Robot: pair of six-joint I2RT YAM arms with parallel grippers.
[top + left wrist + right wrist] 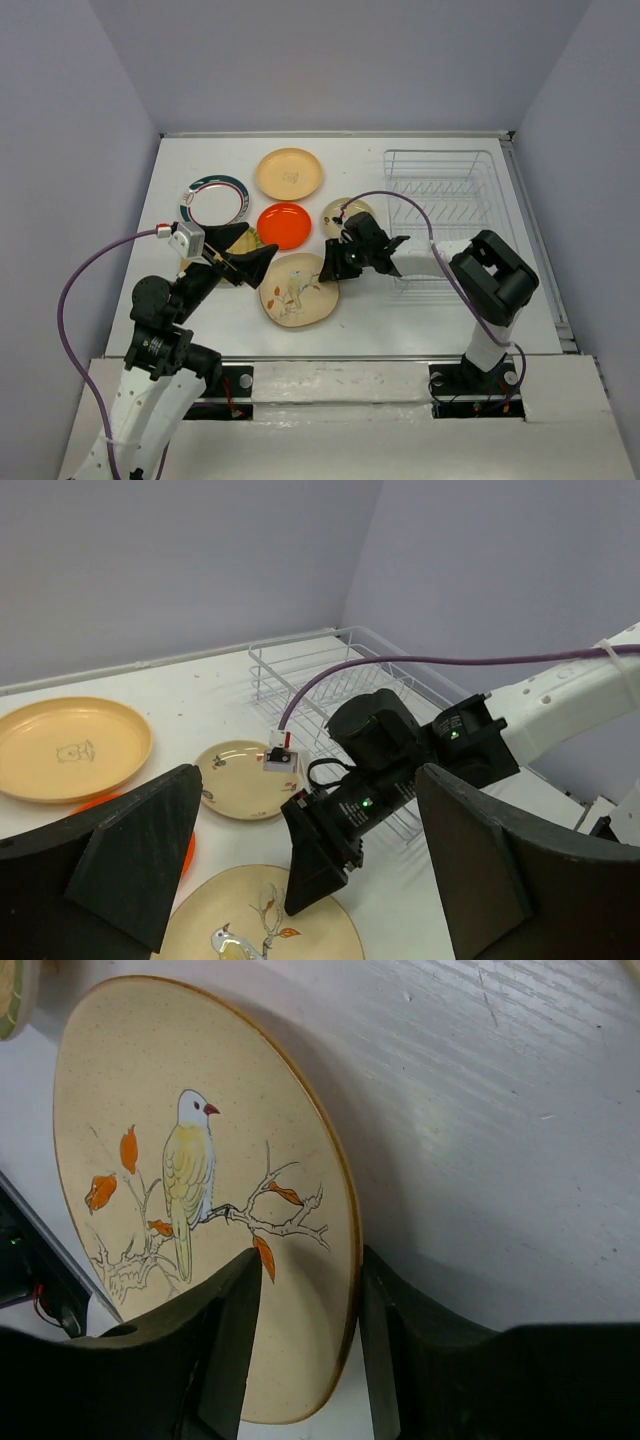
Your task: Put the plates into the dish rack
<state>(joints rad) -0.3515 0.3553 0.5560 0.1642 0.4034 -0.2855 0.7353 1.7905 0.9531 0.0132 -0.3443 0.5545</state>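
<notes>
The large cream bird plate (298,292) lies at the near middle, also in the right wrist view (200,1160). My right gripper (334,266) is closing at its right edge; the jaws straddle the rim (308,1270), one finger over the plate, one outside it. My left gripper (252,262) is open and empty just left of that plate, hovering (305,780). Under it the yellow patterned plate (258,238) is mostly hidden. The orange-red plate (284,225), the speckled beige plate (345,213), the peach plate (289,172) and the green-red rimmed plate (213,200) lie behind. The dish rack (440,215) holds no plates.
The white table (200,310) is walled on three sides. The right arm's base (445,379) stands at the rack's near corner, and its purple cable (400,200) arches over the rack. The left arm's cable (75,290) loops at the near left.
</notes>
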